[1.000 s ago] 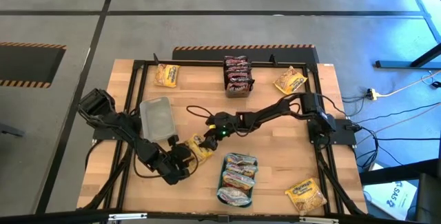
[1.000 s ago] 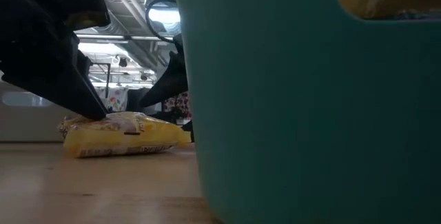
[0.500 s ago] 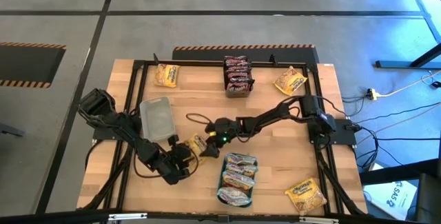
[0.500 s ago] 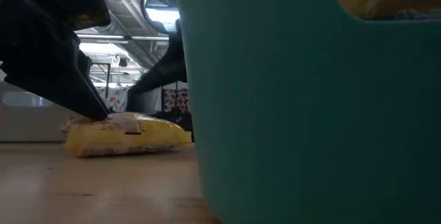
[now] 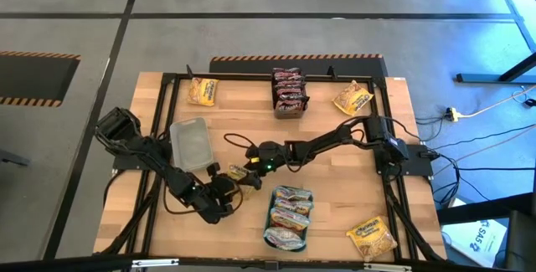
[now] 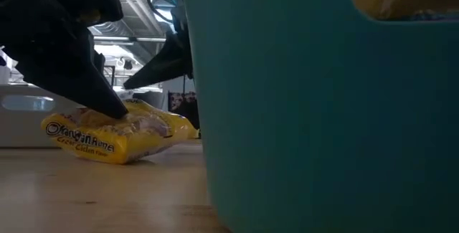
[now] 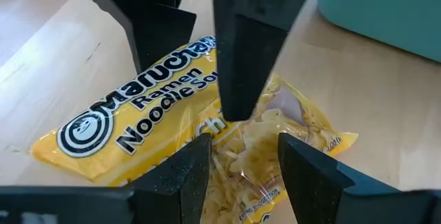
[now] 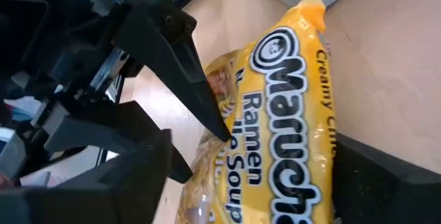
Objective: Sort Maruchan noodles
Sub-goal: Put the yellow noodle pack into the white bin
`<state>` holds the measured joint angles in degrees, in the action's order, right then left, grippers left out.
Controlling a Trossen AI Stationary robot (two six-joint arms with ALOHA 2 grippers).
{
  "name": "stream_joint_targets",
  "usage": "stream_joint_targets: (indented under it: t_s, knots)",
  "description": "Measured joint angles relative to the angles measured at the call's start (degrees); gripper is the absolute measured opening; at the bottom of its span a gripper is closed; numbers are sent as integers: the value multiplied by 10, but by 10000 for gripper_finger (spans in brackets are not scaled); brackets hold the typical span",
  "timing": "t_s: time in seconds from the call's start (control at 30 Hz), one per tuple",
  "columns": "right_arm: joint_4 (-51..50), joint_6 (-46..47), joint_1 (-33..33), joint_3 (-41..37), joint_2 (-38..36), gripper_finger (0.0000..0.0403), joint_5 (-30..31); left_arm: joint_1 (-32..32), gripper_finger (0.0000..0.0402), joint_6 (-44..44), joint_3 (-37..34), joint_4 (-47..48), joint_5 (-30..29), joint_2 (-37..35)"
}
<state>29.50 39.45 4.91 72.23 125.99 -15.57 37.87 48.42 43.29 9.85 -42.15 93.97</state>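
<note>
Where a moment ago the yellow packet (image 6: pixel 115 134) lay flat on the desk (image 5: pixel 335 176) just left of the teal tray (image 5: pixel 287 217), one end of it now stands lifted and tilted — both hands have closed in on it there. The left hand (image 7: pixel 241 158) has its fingers (image 7: pixel 180 176) straddling the packet's edge at the far side from the tray, part-open; whether they pinch the plastic I cannot tell. The right hand (image 8: pixel 241 176), reaching in from the tray's upper side, has its fingers set around the packet's other end and has narrowed a little, though a firm grip is not visible. To my judgement this is a handover or a joint lift, the packet about to leave the desk for its sorting place.

The teal tray holds pale red-and-yellow-print packets (image 5: pixel 289 209). Up-left of the tray the clear tub (image 5: pixel 190 144) looks empty. Well above it stands a stack of dark packets (image 5: pixel 287 90) — other yellow packets (image 5: pixel 353 98) lie loose nearer the desk's corners.
</note>
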Motion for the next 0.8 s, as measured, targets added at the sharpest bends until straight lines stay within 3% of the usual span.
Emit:
stream_joint_targets:
  t_s: [0.43, 0.63, 0.8]
  knots:
    - [-32, -67, -1, 1, -1, 147, 21, 0, 165, -10, 1, -1, 0, 0]
    - [-32, -68, -1, 1, -3, 102, 30, -3, 165, -8, 1, -1, 0, -1]
    - [-30, -81, -1, 1, -3, 93, 41, -3, 165, 3, 1, 0, -2, -2]
